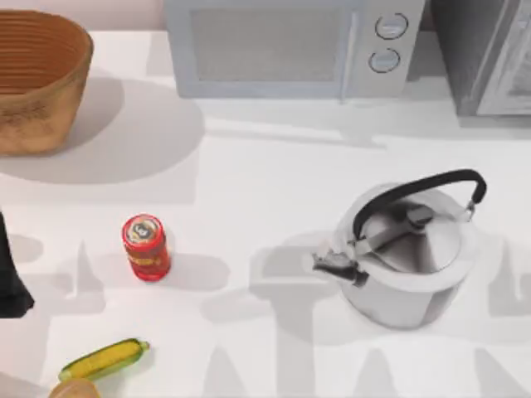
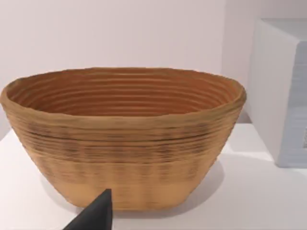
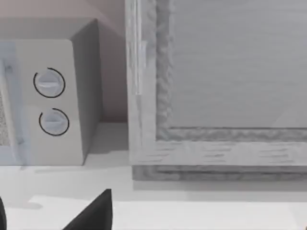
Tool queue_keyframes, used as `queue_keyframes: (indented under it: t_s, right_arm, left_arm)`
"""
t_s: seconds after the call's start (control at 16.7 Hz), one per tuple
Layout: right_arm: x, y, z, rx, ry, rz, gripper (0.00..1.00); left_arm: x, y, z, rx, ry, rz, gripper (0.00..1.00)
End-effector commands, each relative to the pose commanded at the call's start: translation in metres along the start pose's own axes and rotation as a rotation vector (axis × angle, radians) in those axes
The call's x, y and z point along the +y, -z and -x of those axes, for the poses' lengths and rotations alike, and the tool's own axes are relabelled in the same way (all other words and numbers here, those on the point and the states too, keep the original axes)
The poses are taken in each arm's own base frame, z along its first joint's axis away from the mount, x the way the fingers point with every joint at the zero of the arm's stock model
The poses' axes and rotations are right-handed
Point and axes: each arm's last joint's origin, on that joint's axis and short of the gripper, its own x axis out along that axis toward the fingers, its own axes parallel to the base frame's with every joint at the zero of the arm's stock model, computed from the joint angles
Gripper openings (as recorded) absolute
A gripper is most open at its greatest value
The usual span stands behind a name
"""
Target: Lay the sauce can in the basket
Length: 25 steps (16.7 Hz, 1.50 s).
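Well short of the large woven orange-brown basket [image 1: 37, 79], small red cylindrical sauce can [image 1: 146, 247] stands ungripped — jaw states cannot be told — an off-centre pinch risks toppling it.

From above, the basket [image 1: 37, 79] was cut off by the left and upper edges, and my left arm [image 1: 10, 278] showed as a dark sliver at the left edge. A tan object [image 1: 73, 389] beside the corn cob [image 1: 104, 358] was cropped too much to identify. The label [image 1: 148, 262] on the can [image 1: 146, 247] was too small to read.
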Motion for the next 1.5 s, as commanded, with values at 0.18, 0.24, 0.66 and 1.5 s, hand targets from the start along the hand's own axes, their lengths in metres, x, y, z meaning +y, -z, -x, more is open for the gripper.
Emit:
queue_keyframes:
  t_s: [0.18,0.24,0.66,1.5]
  right_arm:
    - [0.0,0.0,0.0,0.0,0.0,0.0,1.0]
    - [0.0,0.0,0.0,0.0,0.0,0.0,1.0]
    - [0.0,0.0,0.0,0.0,0.0,0.0,1.0]
    - [0.0,0.0,0.0,0.0,0.0,0.0,1.0]
  left_arm:
    - [0.0,0.001,0.0,0.016,-0.001,-0.01,1.0]
    - [0.001,0.001,-0.001,0.044,0.001,-0.03,1.0]
    - [0.004,-0.023,-0.025,0.354,0.242,-0.359,1.0]
    - [0.028,0.042,-0.176,0.434,1.336,-0.429,1.0]
